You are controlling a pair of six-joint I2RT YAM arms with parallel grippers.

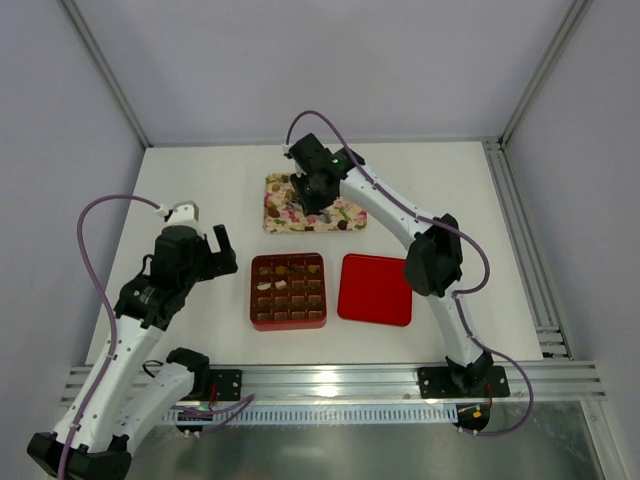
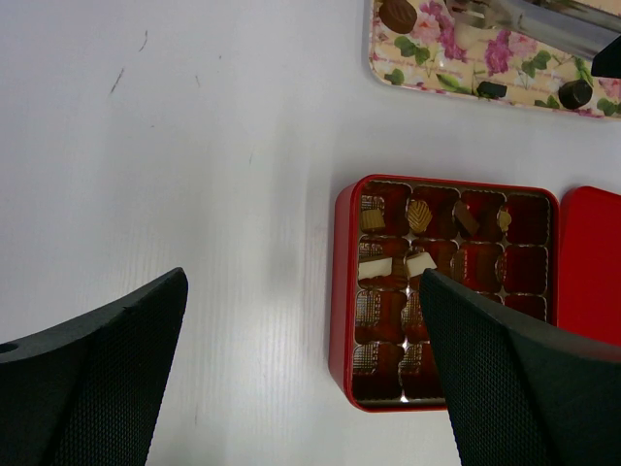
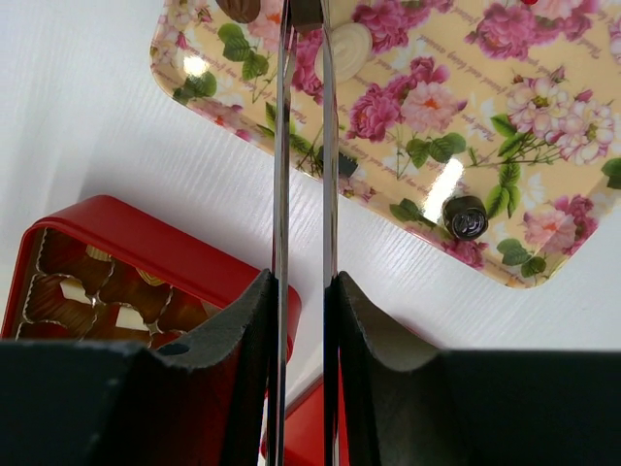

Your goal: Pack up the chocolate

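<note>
- Your right hand (image 3: 303, 291) is pinched on a pair of tweezers (image 3: 303, 146). Their blades run almost together out over the tray (image 3: 543, 146). The tips reach the top edge of the wrist view, and I cannot tell whether a piece sits between them.
- The step looks like a pick from the tray. Set the tips on either side of one piece, low on its flanks, and squeeze only enough to lift it. These pieces are small and smooth, and I judge a hard pinch would squirt one out sideways.
- Lift straight up before you cross to the box (image 1: 288, 291). Aim for an empty cell and lower the piece in rather than letting it fall.
- Your left hand (image 2: 301, 388) hovers wide open with nothing in it, over bare bench (image 2: 194, 146) just left of the box. Keep it out of the right arm's path.
- The tray holds loose chocolate (image 3: 344, 49):
  - a whitish round piece just beside the blades
  - a dark round one near the tray's edge
  - a brown one at the corner
  - another dark one partly hidden by the blades
- The box has about six pieces, gold, brown and white, in the two rows nearest the tray. The other cells look unfilled.
- The lid (image 1: 375, 289) lies flat just beside the box, on its right.
</note>
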